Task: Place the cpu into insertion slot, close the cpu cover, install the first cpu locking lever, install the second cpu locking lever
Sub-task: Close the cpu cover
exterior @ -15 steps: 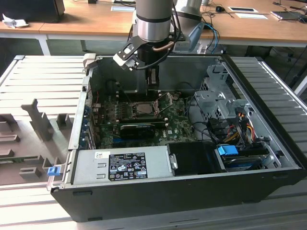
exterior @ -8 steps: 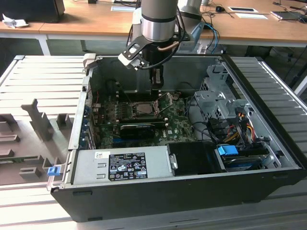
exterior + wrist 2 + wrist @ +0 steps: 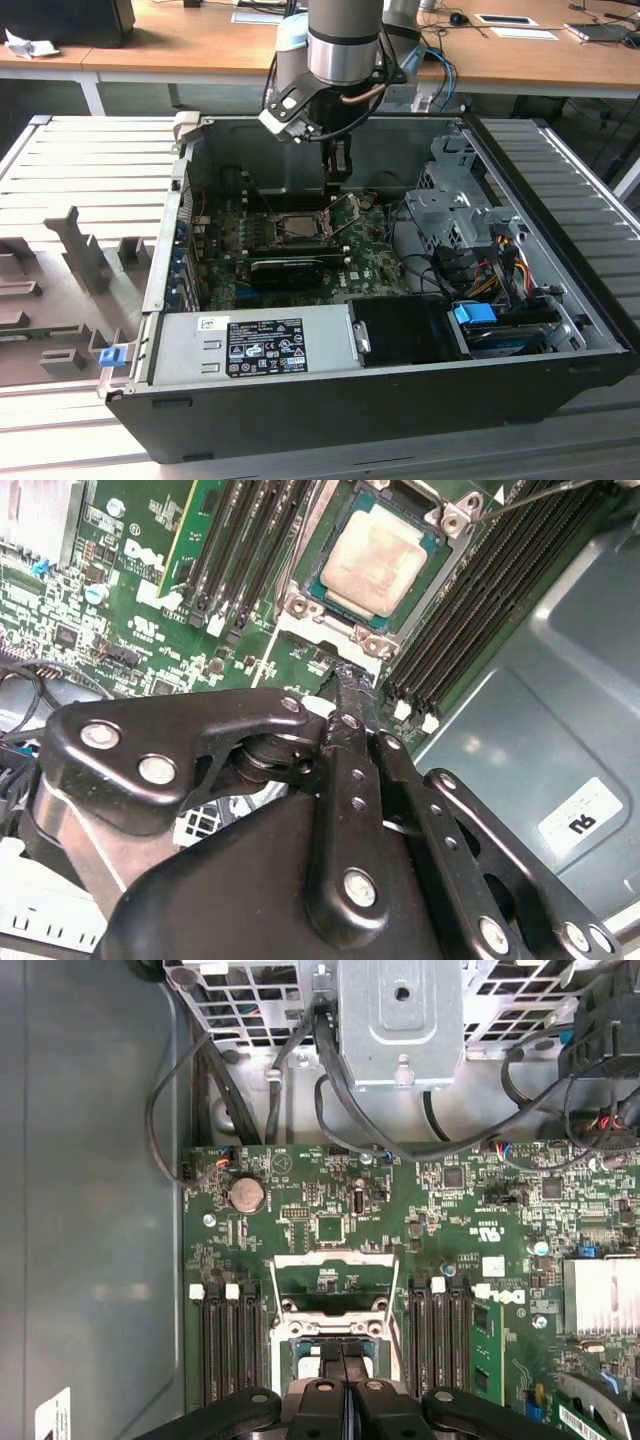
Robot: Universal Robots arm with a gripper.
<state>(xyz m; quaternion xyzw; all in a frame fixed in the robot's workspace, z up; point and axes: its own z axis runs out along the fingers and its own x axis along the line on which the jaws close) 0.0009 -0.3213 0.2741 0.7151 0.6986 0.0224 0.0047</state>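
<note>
A grey slatted table (image 3: 90, 160), wooden desks (image 3: 150, 50) behind it, carries the open computer case (image 3: 300, 420). The cpu (image 3: 378, 558) lies seated in the insertion slot (image 3: 300, 606). The cpu cover (image 3: 332, 1259) stands raised at the slot's edge, not yet closed. The hand (image 3: 348, 676), fingers (image 3: 352, 750) pressed together on nothing, hovers just beside the slot. Judged step: closing the cover. Press the frame down evenly; keep the hand off the chip and clear of the lever wire (image 3: 540, 497) beside the slot.
</note>
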